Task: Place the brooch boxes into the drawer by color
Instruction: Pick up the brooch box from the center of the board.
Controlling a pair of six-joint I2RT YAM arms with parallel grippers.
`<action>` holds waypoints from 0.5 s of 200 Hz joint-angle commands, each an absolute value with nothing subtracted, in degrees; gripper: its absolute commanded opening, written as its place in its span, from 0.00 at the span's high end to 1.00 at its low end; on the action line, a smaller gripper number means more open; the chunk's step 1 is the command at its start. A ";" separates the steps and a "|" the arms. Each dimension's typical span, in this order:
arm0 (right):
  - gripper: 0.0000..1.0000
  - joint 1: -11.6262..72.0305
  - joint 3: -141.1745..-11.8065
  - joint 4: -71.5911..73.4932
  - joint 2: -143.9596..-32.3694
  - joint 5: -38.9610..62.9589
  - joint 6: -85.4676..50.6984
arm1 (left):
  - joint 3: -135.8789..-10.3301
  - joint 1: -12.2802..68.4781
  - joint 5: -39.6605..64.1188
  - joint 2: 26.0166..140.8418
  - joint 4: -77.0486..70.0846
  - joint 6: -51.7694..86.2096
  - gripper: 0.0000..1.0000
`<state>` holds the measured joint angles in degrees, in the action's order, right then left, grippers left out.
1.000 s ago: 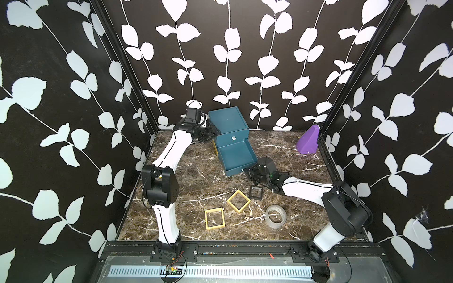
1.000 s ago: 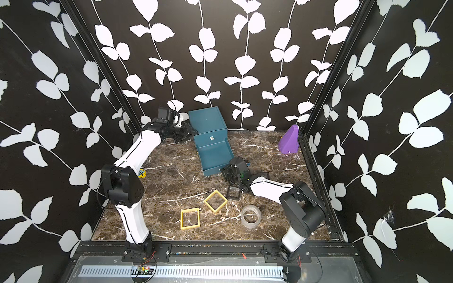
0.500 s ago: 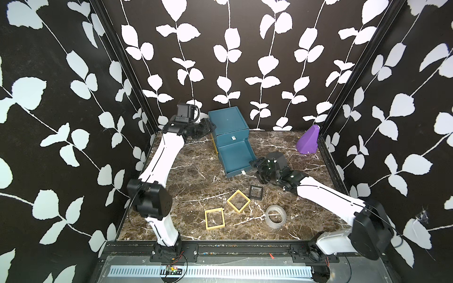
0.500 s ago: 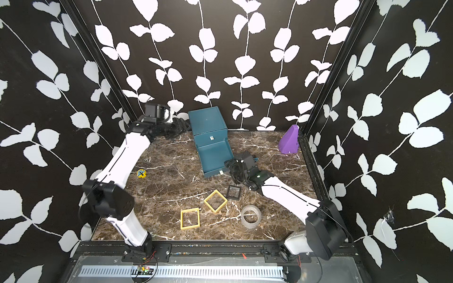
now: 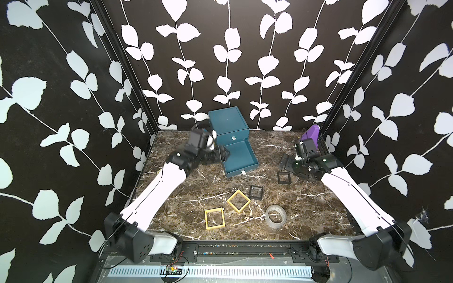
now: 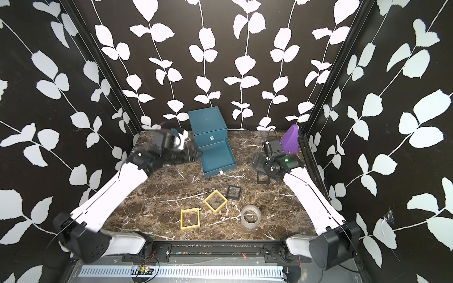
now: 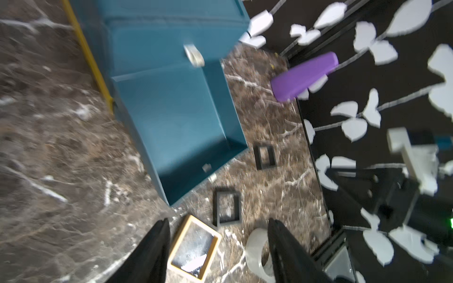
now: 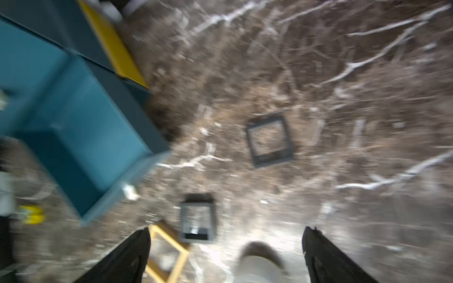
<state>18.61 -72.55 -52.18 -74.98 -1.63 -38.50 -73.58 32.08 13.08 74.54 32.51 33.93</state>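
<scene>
With left jaws and right jaws released, empty, the latter likely needed to straddle the near black brooch box squarely before lifting toward the drawer.

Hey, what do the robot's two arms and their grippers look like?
The left arm and right arm have white link shells and boxy black joints, with thin black cables at the bases. The left gripper and right gripper have tapered black fingers.

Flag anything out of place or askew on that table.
The chest sits skewed to the back wall, its pulled-out drawer empty. A clear tape roll lies near a black box, and one yellow box is turned cornerwise.
</scene>
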 commanded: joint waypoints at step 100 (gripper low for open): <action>0.00 9.16 -68.58 -52.92 -89.17 3.49 -15.15 | -54.97 51.88 3.44 69.88 1.65 44.09 0.40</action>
<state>9.80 -68.58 -55.18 -86.19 1.76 -19.16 -55.29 50.72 2.59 68.97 10.74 41.28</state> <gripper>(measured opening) 0.997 0.600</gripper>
